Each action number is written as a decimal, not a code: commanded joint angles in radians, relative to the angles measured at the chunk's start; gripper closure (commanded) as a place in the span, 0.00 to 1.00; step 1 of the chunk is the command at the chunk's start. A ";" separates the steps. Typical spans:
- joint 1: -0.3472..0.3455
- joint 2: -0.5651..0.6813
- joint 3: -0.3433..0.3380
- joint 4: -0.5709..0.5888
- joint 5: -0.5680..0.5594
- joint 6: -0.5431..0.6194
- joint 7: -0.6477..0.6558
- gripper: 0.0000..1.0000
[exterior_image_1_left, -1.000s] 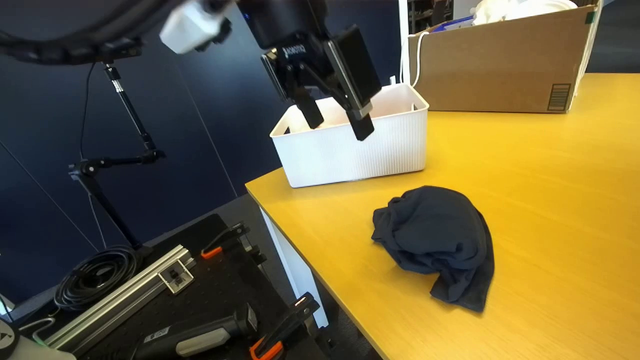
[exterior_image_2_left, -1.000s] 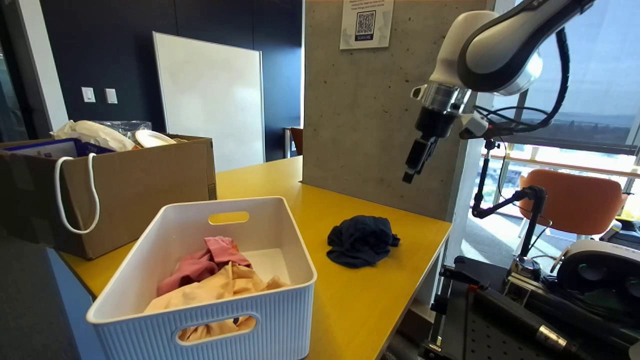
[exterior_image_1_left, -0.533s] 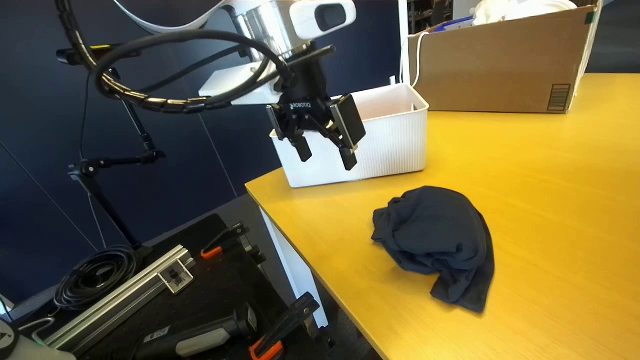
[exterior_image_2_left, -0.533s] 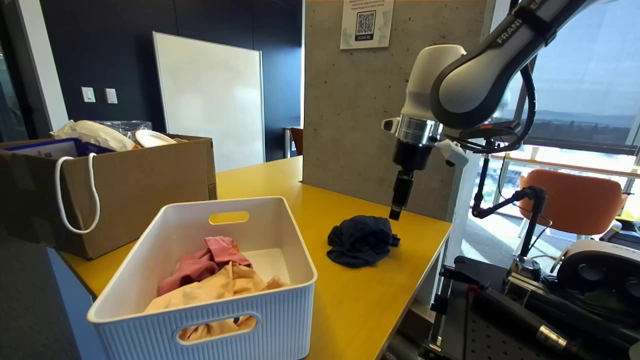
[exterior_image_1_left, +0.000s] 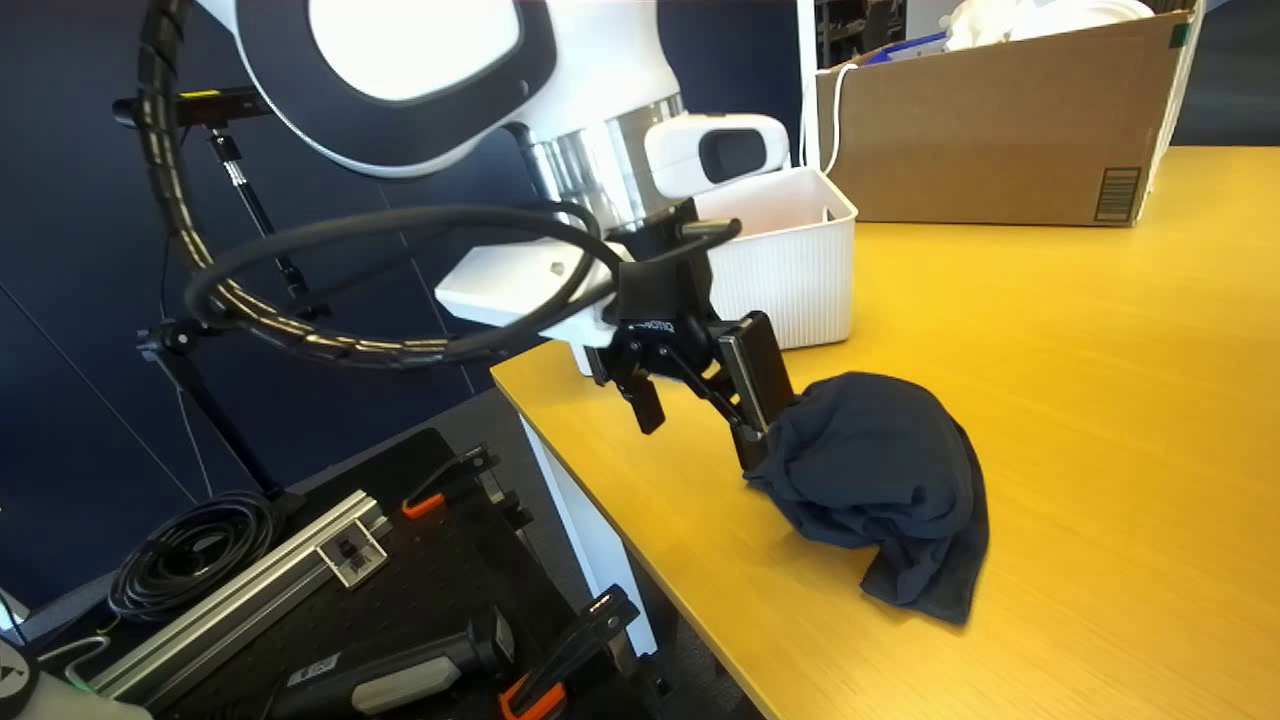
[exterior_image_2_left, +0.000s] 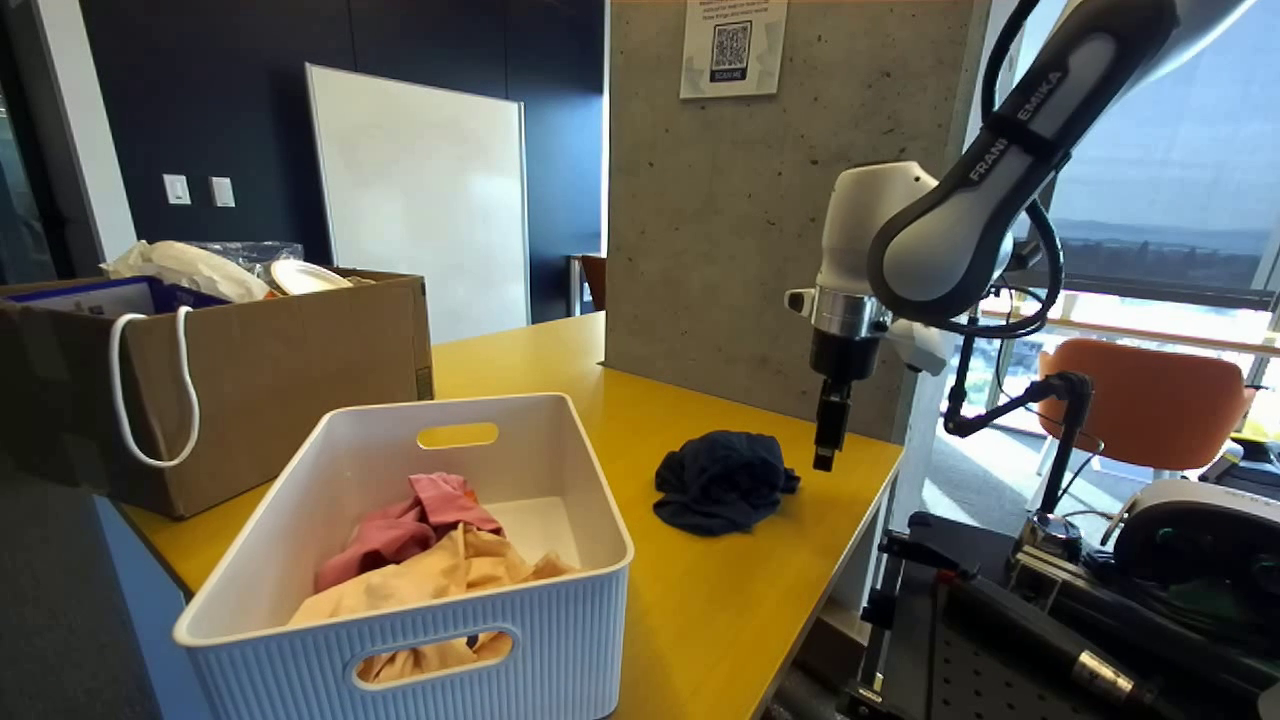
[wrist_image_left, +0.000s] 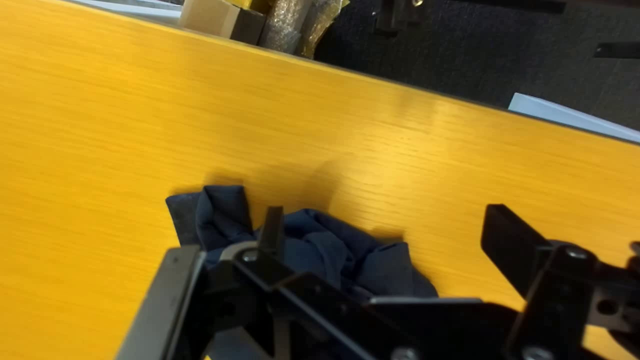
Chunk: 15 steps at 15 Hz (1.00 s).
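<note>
A crumpled dark navy cloth (exterior_image_1_left: 880, 490) lies on the yellow table, visible in both exterior views. My gripper (exterior_image_1_left: 698, 432) points down beside it, low over the table, its jaws wide apart with nothing held. In that exterior view one finger overlaps the cloth's near edge, while from another side the gripper (exterior_image_2_left: 824, 462) appears a little apart from the cloth (exterior_image_2_left: 722, 485); whether they touch I cannot tell. The wrist view has the cloth (wrist_image_left: 327, 250) below and behind one finger, partly hidden by the gripper (wrist_image_left: 384, 220), with the opposite finger over bare tabletop.
A white ribbed basket (exterior_image_2_left: 560, 640) stands on the table, holding a pink cloth (exterior_image_2_left: 390, 540) and a peach cloth (exterior_image_2_left: 430, 580). Behind it is a filled cardboard box (exterior_image_1_left: 1000, 130). A concrete pillar (exterior_image_2_left: 760, 230) rises beside the table. A black cart (exterior_image_1_left: 440, 580) with tools adjoins the table edge.
My gripper has come down from high above the table to beside the navy cloth, staying open. Cloth, basket and box have stayed where they were.
</note>
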 joint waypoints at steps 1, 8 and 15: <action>0.002 0.146 -0.011 0.102 -0.063 0.087 0.090 0.00; 0.101 0.289 -0.122 0.230 -0.209 0.154 0.280 0.14; 0.145 0.299 -0.152 0.243 -0.244 0.160 0.328 0.73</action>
